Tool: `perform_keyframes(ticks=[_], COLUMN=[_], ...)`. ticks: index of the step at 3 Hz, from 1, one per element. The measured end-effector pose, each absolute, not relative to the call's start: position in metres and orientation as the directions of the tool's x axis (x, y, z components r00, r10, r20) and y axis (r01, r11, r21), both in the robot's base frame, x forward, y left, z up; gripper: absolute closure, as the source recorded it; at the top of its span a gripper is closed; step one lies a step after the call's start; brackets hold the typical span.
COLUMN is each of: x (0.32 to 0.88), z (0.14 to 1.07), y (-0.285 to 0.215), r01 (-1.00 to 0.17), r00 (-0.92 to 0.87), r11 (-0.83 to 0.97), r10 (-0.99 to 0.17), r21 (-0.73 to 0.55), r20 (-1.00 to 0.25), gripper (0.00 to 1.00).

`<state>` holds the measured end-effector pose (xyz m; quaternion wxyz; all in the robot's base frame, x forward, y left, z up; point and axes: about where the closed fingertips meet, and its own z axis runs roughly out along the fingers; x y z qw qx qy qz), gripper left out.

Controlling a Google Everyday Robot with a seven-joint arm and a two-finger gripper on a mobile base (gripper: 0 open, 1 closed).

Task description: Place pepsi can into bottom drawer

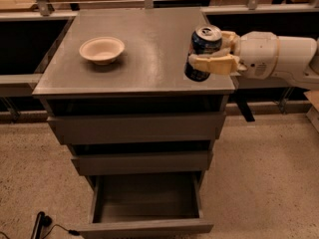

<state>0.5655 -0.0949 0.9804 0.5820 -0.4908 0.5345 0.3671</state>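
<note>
The gripper (pixel 208 50), fingers closed around the pepsi can (pixel 205 40), holds it over the worktop's (pixel 149 54) front right corner, seemingly lifted; the bottom drawer (pixel 147 207) stands open below.

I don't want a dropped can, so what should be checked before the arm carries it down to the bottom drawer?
1. Gripper shut on the can: ok, it clasps the can's middle.
2. Can roughly upright: ok.
3. Can lifted off the cabinet top: ok.
4. Bottom drawer pulled out: ok.
5. Upper drawers not covering its opening: ok.
6. Bowl apart from the can: ok, it sits on the top's left side.
</note>
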Motion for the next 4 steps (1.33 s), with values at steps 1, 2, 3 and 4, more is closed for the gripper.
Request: perform_keyframes(ticks=[1, 2, 3, 4], x=[0.562, 0.569, 0.547, 0.523], z=[0.958, 0.912, 0.820, 0.742], y=[-0.101, -0.112, -0.132, -0.147], r01=[-0.952, -0.940, -0.941, -0.964], r00=[0.134, 0.136, 0.119, 0.072], r11=[0.261, 0.295, 0.294, 0.240], r10=[-0.110, -0.133, -0.168, -0.169], r21=[-0.158, -0.170, -0.165, -0.112], r20=[-0.985, -0.982, -0.978, -0.983], gripper=[1.00, 1.00, 1.00, 1.00])
